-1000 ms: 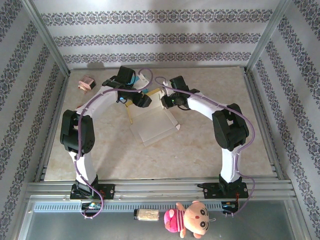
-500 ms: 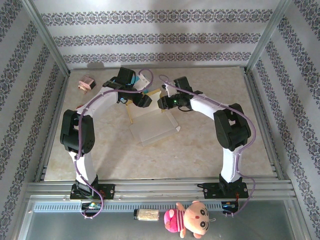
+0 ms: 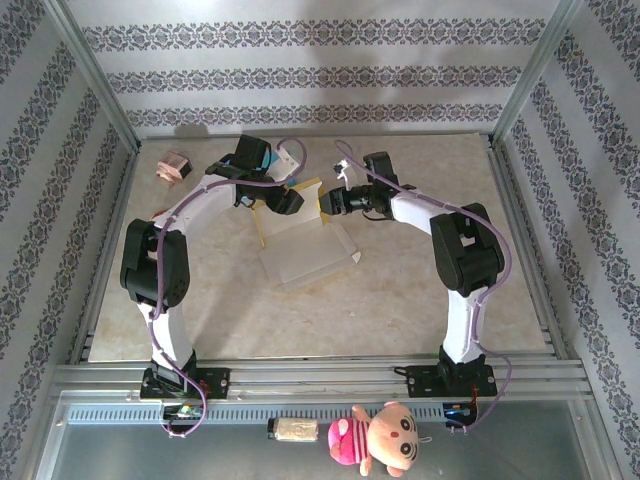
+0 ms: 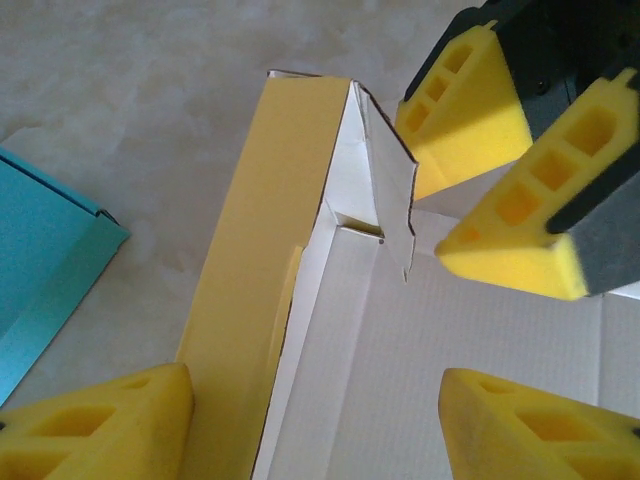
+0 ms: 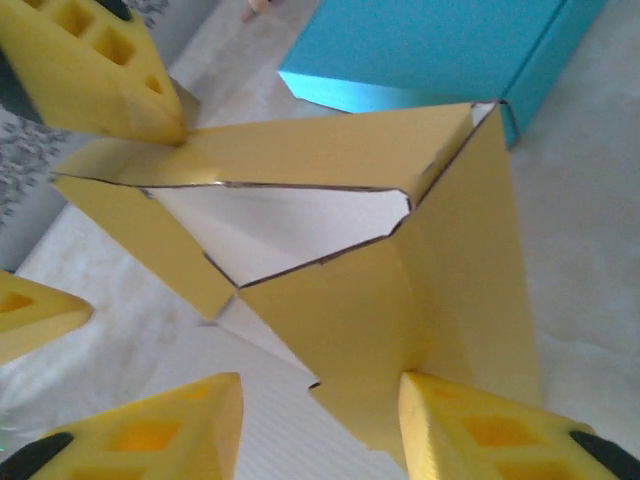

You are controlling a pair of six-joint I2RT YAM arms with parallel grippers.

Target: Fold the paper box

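Observation:
The paper box (image 3: 310,250) lies half-formed mid-table, white inside and yellow outside. My left gripper (image 3: 285,203) is over the middle of its far wall, my right gripper (image 3: 330,203) at its far-right corner. In the left wrist view the left gripper (image 4: 315,375) stands open astride the upright yellow far wall (image 4: 260,250), its left pad against the wall and its right pad over the white floor. The right gripper's fingers (image 4: 470,100) hover beside the corner tab. In the right wrist view the right gripper (image 5: 320,380) is open, and a yellow flap (image 5: 440,290) leans on its right pad.
A teal box (image 5: 440,50) lies just behind the paper box, also seen as the teal box (image 4: 40,250) in the left wrist view. A small pink object (image 3: 173,166) sits at the far left of the table. A plush toy (image 3: 385,440) lies below the table's front rail.
The right gripper has opened and let go of the flap at the far-right corner, and its wrist has swung a little to the right. The left arm has not moved.

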